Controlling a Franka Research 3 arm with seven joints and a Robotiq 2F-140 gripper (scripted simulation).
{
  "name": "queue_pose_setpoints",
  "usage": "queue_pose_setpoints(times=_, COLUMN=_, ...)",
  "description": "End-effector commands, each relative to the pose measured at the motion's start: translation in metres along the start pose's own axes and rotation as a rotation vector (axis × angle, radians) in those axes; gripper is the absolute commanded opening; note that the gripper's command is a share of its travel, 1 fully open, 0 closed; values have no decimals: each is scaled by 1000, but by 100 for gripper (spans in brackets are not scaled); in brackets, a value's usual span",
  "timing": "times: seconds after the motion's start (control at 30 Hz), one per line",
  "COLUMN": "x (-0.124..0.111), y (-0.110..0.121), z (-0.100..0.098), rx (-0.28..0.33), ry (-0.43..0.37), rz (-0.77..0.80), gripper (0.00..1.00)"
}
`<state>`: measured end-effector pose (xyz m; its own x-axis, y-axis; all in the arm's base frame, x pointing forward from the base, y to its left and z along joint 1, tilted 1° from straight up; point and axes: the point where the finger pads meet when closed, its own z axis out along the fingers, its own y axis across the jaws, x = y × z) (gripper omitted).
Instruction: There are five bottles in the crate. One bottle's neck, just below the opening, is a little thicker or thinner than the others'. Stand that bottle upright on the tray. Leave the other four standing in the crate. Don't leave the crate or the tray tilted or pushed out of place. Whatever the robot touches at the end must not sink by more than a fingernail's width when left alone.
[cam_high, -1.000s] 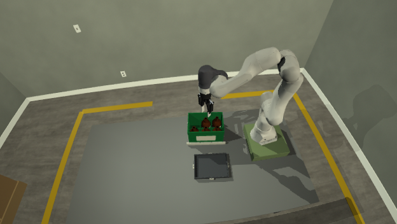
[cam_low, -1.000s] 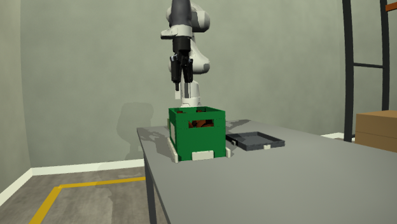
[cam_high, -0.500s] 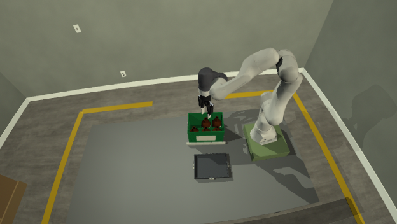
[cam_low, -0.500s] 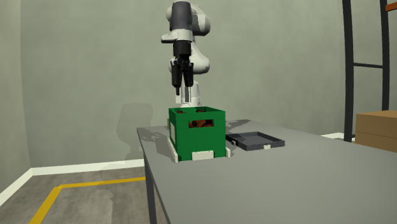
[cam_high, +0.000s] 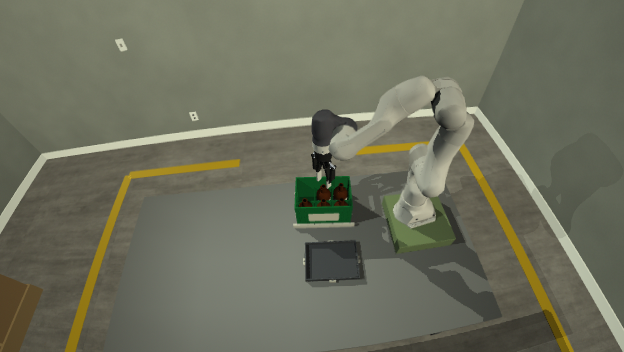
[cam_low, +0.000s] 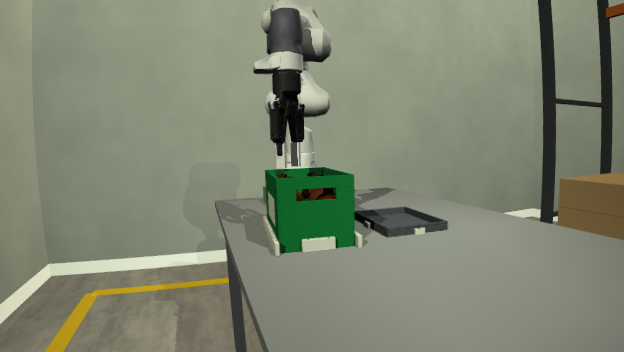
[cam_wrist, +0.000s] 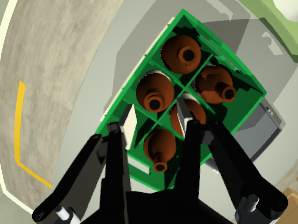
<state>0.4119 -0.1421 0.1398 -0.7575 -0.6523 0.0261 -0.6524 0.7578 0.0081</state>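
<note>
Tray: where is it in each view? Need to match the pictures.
Top: dark tray at centre, just below the green crate.
Exterior: right of the crate, low and flat on the table, tray.
Wrist: only a grey corner past the crate's right side.
Shared landmark: the green crate.

Brown cardboard box (cam_low: 591, 202) beside black rack (cam_low: 547, 100); yellow floor line (cam_high: 100, 240); wall outlets (cam_high: 120, 45).

The crate (cam_low: 310, 220) walls hid most of each bottle (cam_wrist: 181, 54); neck thickness differences were too small to tell.
</note>
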Motion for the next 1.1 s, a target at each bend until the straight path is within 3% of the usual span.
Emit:
queue_pose_setpoints(times=0.0, x=-1, y=-2, z=2, rx=5, ry=-6, rz=-2, gripper=44)
queue_pose_setpoints(times=1.07, x=-1, y=-2, z=5, rx=5, ry=-6, rz=-2, gripper=44)
